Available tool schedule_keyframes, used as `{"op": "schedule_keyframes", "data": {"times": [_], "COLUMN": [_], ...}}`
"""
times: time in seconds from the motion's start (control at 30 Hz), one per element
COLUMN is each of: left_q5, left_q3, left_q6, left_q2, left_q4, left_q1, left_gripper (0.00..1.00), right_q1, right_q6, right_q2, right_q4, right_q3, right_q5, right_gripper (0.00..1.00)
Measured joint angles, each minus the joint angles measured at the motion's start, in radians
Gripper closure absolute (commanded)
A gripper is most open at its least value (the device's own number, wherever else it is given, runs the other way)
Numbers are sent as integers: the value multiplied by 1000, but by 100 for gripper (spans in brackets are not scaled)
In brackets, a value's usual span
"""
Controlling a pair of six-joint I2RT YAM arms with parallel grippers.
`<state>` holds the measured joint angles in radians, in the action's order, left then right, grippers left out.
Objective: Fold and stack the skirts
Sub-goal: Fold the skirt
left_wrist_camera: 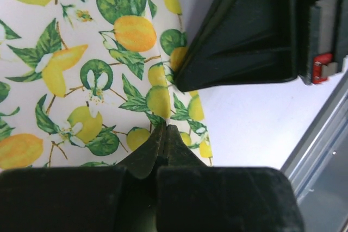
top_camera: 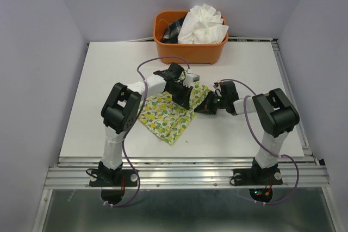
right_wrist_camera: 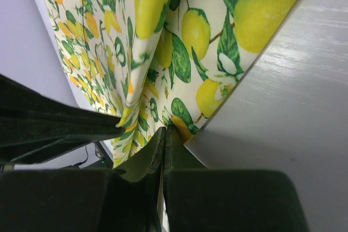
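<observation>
The lemon-print skirt (top_camera: pixel 166 115) lies on the white table (top_camera: pixel 109 80), its right upper edge bunched between the two grippers. My left gripper (top_camera: pixel 185 97) is over that edge; in the left wrist view its jaws (left_wrist_camera: pixel 166 129) are shut on a fold of the lemon cloth (left_wrist_camera: pixel 81 69). My right gripper (top_camera: pixel 203 106) sits just right of it, and its jaws (right_wrist_camera: pixel 165 130) are shut on the skirt's edge (right_wrist_camera: pixel 179 31), which is down at the table. The plain white crinkly skirt (top_camera: pixel 202 24) is piled in the orange basket (top_camera: pixel 187 51).
The basket stands at the table's back centre and also holds a dark checked cloth (top_camera: pixel 173 31). The right gripper's black body (left_wrist_camera: pixel 244 31) is close beside the left one. A metal rail (top_camera: pixel 185 169) runs along the near edge.
</observation>
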<state>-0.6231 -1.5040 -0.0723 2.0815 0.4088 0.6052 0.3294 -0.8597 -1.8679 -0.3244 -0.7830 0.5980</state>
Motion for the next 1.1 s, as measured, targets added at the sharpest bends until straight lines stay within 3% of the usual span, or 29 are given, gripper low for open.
{"op": "schedule_keyframes", "data": {"times": [0.53,1.1], "left_q5": [-100,-182], "left_q3": [6,6], "left_q6": [132,219], "left_q2": [-23,108], "left_q4": [-32,-148], "left_q1": [35,2], "left_gripper": [100,100], "right_q1": [7,13], "right_q6": [-1,29], "right_q2": [0,39], "right_q4": [1,56], "right_q3": [-2,-2], "right_q5": [-9,-67], "right_gripper": [99,97]}}
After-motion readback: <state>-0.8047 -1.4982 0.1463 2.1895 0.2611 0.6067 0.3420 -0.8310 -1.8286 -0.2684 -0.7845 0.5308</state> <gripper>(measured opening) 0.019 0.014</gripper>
